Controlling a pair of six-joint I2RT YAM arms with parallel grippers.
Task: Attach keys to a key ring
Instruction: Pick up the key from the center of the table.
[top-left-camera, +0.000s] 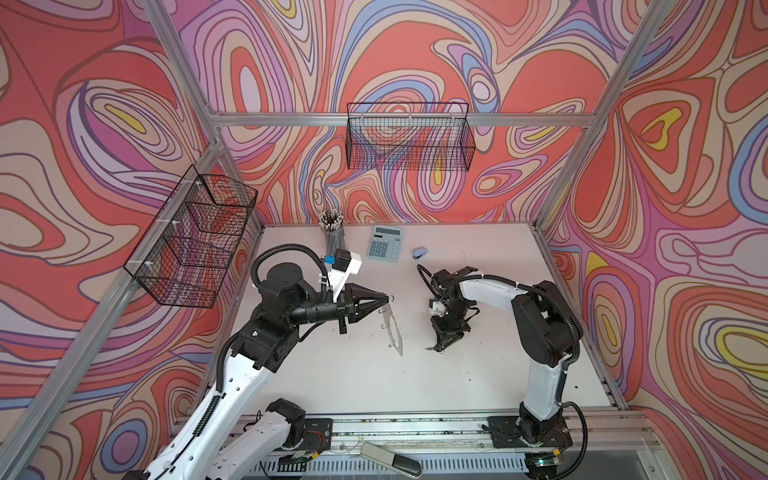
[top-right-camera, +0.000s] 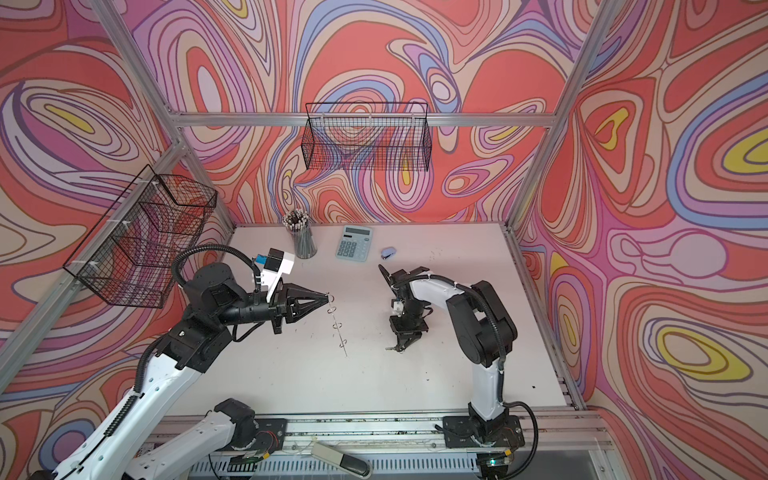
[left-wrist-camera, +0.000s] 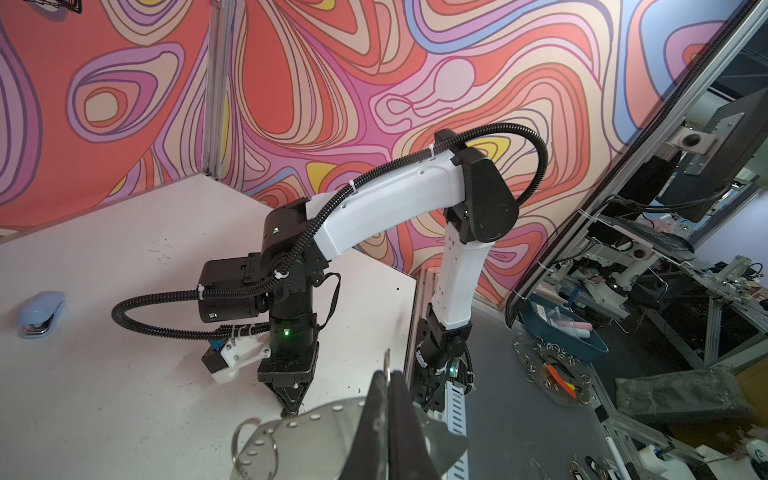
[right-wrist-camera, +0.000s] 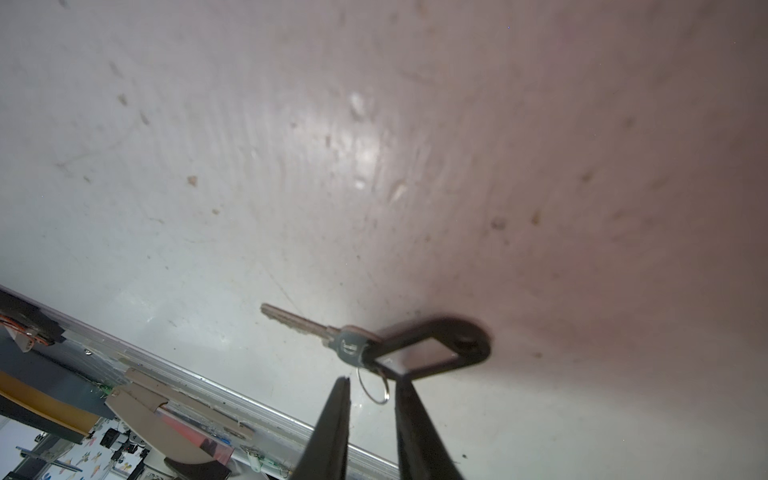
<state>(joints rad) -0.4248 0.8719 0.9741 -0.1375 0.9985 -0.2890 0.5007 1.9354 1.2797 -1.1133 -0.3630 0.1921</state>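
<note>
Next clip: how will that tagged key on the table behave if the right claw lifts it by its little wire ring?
Probably floppy: the key and black tag seem joined only by one small split ring, so both would likely swing. Likely light, being thin and small. The ring's wire looks smooth and fine, so it may slip from the right claw.

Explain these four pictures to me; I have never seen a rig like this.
Two robot arms stand on a white table, each ending in a two-fingered gripper. Two pictures look down from above; the other two come from cameras on the arms' wrists. The left gripper is shut on the key ring, a flat plate with wire loops, held up on edge. The right gripper points down, jaws slightly apart, at the keys on the table. At the back: a pen cup, a calculator and a stapler.
</note>
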